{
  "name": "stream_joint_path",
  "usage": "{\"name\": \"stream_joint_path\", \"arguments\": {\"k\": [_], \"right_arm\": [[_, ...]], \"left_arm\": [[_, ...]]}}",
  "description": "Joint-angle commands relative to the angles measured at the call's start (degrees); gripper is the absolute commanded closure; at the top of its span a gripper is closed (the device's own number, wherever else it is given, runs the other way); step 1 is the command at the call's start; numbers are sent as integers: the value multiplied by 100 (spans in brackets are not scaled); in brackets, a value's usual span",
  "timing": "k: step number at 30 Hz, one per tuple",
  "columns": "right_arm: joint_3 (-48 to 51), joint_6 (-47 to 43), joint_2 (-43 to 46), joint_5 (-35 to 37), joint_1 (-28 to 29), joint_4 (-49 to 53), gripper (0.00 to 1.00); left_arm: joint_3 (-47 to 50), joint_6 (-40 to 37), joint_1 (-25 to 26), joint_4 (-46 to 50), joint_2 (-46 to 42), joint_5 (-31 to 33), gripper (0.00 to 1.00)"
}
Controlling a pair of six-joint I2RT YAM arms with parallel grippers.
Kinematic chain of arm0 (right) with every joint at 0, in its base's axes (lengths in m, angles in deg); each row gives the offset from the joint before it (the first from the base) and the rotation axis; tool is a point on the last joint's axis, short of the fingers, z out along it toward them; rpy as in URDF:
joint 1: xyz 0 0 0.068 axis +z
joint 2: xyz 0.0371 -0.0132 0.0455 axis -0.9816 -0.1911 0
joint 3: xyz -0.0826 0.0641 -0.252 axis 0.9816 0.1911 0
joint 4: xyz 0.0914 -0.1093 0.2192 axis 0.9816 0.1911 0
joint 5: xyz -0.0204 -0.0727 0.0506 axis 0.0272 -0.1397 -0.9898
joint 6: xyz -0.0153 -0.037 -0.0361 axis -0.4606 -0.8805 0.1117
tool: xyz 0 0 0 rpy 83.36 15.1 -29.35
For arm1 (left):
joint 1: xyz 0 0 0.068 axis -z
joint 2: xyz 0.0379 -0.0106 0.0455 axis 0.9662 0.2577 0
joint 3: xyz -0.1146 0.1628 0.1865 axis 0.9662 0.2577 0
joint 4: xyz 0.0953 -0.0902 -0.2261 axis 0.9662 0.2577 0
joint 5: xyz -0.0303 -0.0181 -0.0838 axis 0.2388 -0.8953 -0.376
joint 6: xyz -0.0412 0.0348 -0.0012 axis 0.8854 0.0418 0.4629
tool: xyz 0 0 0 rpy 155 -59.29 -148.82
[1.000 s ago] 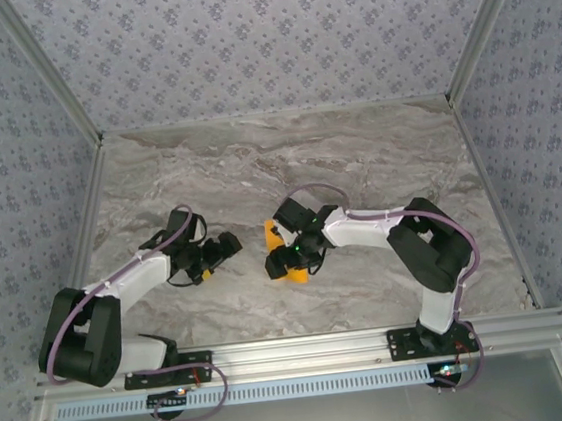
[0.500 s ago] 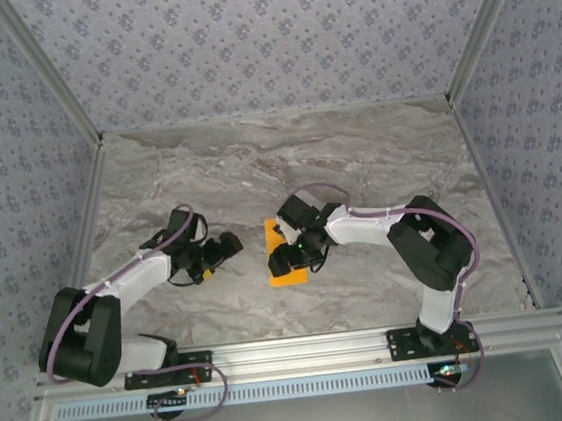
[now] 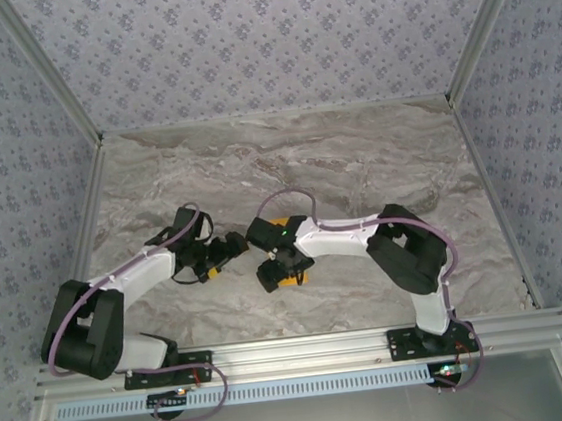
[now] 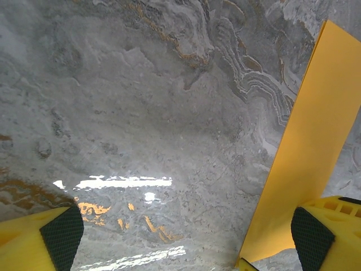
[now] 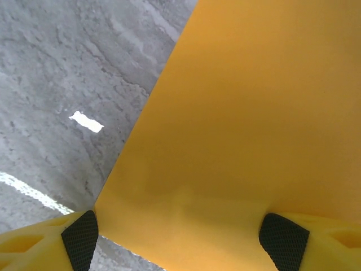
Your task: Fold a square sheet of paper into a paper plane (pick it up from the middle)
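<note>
The orange sheet of paper (image 5: 248, 107) lies flat on the marble table as a long narrow rectangle, not a pointed plane. My right gripper (image 5: 183, 236) hovers low over it, open, with one black pad (image 5: 79, 237) off the paper's left edge and the other over the paper. From above, the right gripper (image 3: 273, 271) covers most of the paper (image 3: 296, 278). My left gripper (image 4: 189, 241) is open over bare table, and the paper's long edge (image 4: 316, 152) runs just inside its right finger. In the top view the left gripper (image 3: 229, 249) sits just left of the paper.
The grey marble table (image 3: 356, 162) has patterned walls on three sides and an aluminium rail (image 3: 305, 347) along the near edge. The two grippers stand close together at the middle of the table.
The right gripper has swung left and nearer, so it now covers the paper that lay exposed half a second ago. The left gripper has shifted slightly right, toward the paper.
</note>
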Motion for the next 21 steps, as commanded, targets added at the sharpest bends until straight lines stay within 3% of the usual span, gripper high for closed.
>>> {"name": "stream_joint_path", "arguments": {"k": [1,8,15,21], "right_arm": [[486,182,-1013,191,-14,361,17],[1037,68,-761,-494,-355,-290,28],[1726,-155,-344,-1452,-923,-1079,24],[1702,-65,-374,-1433,-1047,-958,24]], "left_arm": [[-180,-25,17,54,-15,153,2],[-169,-63,26,14,-13,16,2],[-26,-10,45,-475,-4,-495,3],[-27,-10,72,-531,38,-518,3]]}}
